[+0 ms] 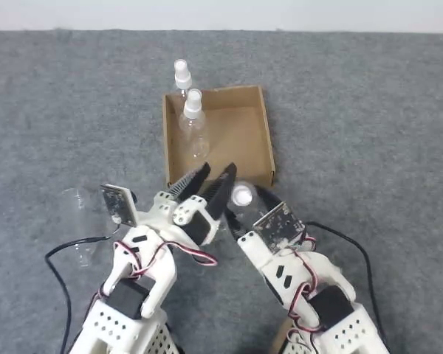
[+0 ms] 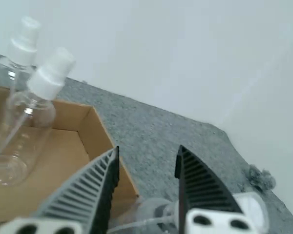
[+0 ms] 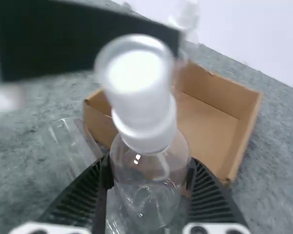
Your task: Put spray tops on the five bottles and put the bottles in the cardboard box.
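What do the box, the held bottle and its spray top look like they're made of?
The box: brown cardboard, matte, with thin folded walls. The bottle: clear, glossy, probably plastic; you can see through it, though glass can't be ruled out. The spray top: white, opaque, smooth, likely plastic.

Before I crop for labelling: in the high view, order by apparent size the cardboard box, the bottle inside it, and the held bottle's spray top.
1. cardboard box
2. bottle in the box
3. spray top, clearly smallest
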`<action>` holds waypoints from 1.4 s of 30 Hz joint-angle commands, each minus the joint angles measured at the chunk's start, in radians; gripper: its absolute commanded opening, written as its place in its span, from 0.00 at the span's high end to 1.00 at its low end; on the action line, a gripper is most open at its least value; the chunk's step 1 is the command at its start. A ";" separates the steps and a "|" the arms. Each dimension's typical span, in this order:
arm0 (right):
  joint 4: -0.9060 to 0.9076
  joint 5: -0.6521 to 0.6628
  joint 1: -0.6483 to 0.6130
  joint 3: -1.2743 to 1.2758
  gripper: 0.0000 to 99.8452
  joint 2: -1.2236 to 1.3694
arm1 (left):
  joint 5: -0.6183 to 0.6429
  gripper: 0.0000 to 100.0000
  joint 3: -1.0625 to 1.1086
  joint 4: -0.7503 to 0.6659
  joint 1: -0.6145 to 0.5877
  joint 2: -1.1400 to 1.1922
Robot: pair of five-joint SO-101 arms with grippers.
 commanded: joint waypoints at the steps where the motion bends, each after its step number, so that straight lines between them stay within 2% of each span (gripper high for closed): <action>1: 0.005 0.002 0.074 0.020 0.92 -0.025 | -0.005 0.83 -0.071 0.009 -0.066 -0.020; 6: 0.044 0.002 0.137 0.020 0.92 -0.025 | -0.008 0.83 -0.099 0.009 -0.124 -0.020; 13: 0.093 0.002 0.216 0.020 0.92 -0.025 | -0.012 0.83 -0.148 0.003 -0.264 -0.020; 15: 0.093 0.002 0.228 0.020 0.92 -0.025 | -0.060 0.83 -0.163 0.006 -0.292 -0.020; 20: 0.094 0.002 0.237 0.020 0.92 -0.025 | -0.109 0.83 -0.159 0.009 -0.408 -0.020; 28: 0.122 0.002 0.243 0.020 0.92 -0.025 | -0.107 0.83 -0.130 0.009 -0.618 -0.020; 36: 0.120 0.002 0.268 0.020 0.92 -0.025 | -0.104 0.83 -0.013 0.009 -0.720 -0.018; 39: 0.120 0.002 0.268 0.020 0.92 -0.025 | -0.100 0.84 -0.012 0.095 -0.752 -0.018; 42: 0.114 0.002 0.268 0.020 0.92 -0.025 | -0.057 0.90 -0.013 0.189 -0.752 -0.020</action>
